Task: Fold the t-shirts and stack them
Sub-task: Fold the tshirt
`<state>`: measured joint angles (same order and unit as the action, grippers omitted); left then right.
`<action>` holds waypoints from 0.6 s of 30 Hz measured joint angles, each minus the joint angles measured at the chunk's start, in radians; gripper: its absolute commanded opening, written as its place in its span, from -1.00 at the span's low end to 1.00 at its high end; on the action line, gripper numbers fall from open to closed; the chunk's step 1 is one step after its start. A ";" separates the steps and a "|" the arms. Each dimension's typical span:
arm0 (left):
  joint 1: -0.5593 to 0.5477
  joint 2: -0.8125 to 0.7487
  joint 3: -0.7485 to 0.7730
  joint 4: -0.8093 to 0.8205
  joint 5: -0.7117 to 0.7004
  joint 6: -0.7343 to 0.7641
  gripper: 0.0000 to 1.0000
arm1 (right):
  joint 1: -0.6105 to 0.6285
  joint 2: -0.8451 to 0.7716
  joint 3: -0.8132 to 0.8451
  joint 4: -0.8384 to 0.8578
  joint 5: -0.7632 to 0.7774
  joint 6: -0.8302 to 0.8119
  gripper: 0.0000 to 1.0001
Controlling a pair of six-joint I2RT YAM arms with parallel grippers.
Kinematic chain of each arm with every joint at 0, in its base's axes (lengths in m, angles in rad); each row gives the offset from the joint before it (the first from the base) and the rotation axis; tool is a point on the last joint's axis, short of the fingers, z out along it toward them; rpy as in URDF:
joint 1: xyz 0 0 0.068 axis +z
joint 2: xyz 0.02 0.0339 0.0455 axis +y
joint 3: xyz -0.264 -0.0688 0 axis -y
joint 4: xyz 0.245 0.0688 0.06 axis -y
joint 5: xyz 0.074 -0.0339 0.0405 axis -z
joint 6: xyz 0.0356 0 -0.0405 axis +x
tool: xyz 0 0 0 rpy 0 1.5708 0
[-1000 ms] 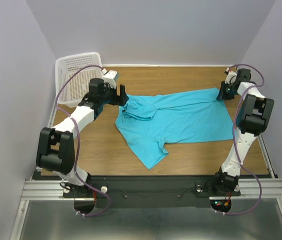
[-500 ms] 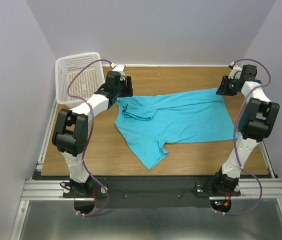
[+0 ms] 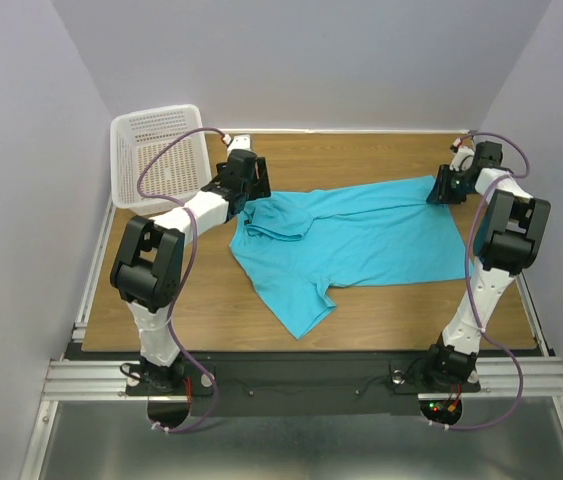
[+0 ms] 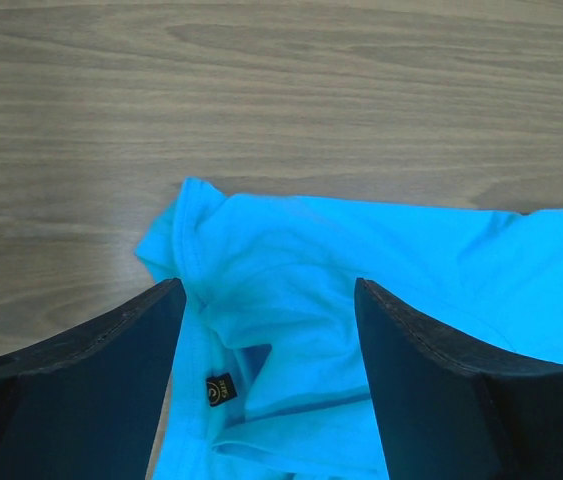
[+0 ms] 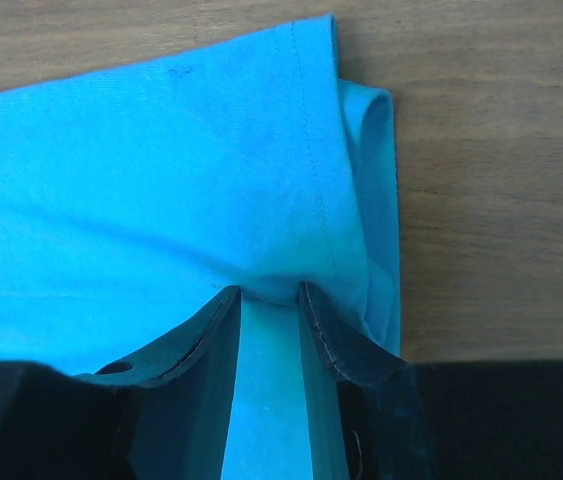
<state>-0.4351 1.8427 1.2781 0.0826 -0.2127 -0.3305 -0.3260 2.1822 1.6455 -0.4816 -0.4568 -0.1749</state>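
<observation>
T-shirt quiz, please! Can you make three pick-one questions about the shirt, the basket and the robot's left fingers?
1. Where is the basket?
A) far left corner of the table
B) near right corner
C) on the shirt

2. What colour is the t-shirt?
A) red
B) turquoise
C) yellow

3. How are the left fingers?
A) spread open
B) pressed shut
C) holding the basket

Answers: 1 A, white mesh at the far left; 2 B, turquoise in every view; 3 A, cloth shows in the wide gap.

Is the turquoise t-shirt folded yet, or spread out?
Spread, not folded: the turquoise short-sleeved cloth t-shirt lies open across the wooden table, one sleeve pointing toward the near edge, its collar end rumpled.
</observation>
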 measured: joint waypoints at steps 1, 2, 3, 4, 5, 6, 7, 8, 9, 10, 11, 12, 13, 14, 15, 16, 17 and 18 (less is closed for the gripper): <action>0.000 0.000 0.000 0.000 -0.005 0.000 0.67 | 0.000 0.000 0.000 0.000 0.009 0.000 -0.31; 0.000 0.000 0.000 -0.001 -0.009 0.000 0.67 | 0.000 0.000 0.000 0.000 0.021 0.000 -0.35; 0.002 0.000 0.000 -0.001 -0.013 0.001 0.67 | 0.000 0.001 0.000 0.000 0.041 0.001 -0.36; 0.003 0.000 0.000 0.000 -0.015 0.003 0.67 | 0.000 0.001 0.000 0.002 0.051 0.001 -0.37; 0.003 0.000 0.000 0.000 -0.017 0.004 0.68 | -0.001 0.003 0.002 0.003 0.065 0.008 -0.38; 0.005 0.000 -0.002 0.002 -0.018 0.005 0.68 | -0.001 0.004 0.003 0.003 0.071 0.011 -0.39; 0.005 0.000 -0.003 0.003 -0.020 0.006 0.68 | -0.001 0.005 0.008 0.003 0.085 0.015 -0.39; 0.006 0.000 -0.007 0.005 -0.020 0.007 0.67 | 0.000 0.009 0.014 0.003 0.100 0.018 -0.40; 0.007 0.000 -0.010 0.005 -0.020 0.007 0.67 | -0.001 0.012 0.019 0.004 0.109 0.019 -0.39; 0.009 0.000 -0.011 0.005 -0.020 0.007 0.67 | -0.002 0.016 0.027 0.004 0.122 0.021 -0.40; 0.011 0.000 -0.011 0.004 -0.019 0.007 0.67 | -0.003 0.020 0.033 0.005 0.134 0.022 -0.40; 0.011 0.000 -0.011 0.005 -0.019 0.007 0.67 | -0.005 0.023 0.037 0.009 0.144 0.022 -0.40; 0.011 0.000 -0.011 0.010 -0.019 0.007 0.67 | -0.008 0.026 0.042 0.012 0.151 0.022 -0.40; 0.013 0.000 -0.011 0.013 -0.017 0.006 0.67 | -0.012 0.029 0.045 0.018 0.158 0.022 -0.40; 0.013 0.000 -0.011 0.015 -0.015 0.007 0.66 | -0.017 0.031 0.048 0.020 0.163 0.022 -0.40; 0.014 0.002 -0.008 0.015 -0.012 0.007 0.66 | -0.024 0.032 0.050 0.024 0.167 0.021 -0.40; 0.014 0.008 -0.002 0.017 -0.006 0.007 0.64 | -0.031 0.033 0.050 0.027 0.171 0.019 -0.40; 0.015 0.016 0.008 0.020 0.002 0.006 0.64 | -0.035 0.033 0.050 0.028 0.174 0.018 -0.40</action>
<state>-0.4198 1.8587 1.2865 0.1024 -0.2108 -0.3241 -0.3614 2.2150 1.6955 -0.4534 -0.2832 -0.1574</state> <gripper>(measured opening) 0.829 0.298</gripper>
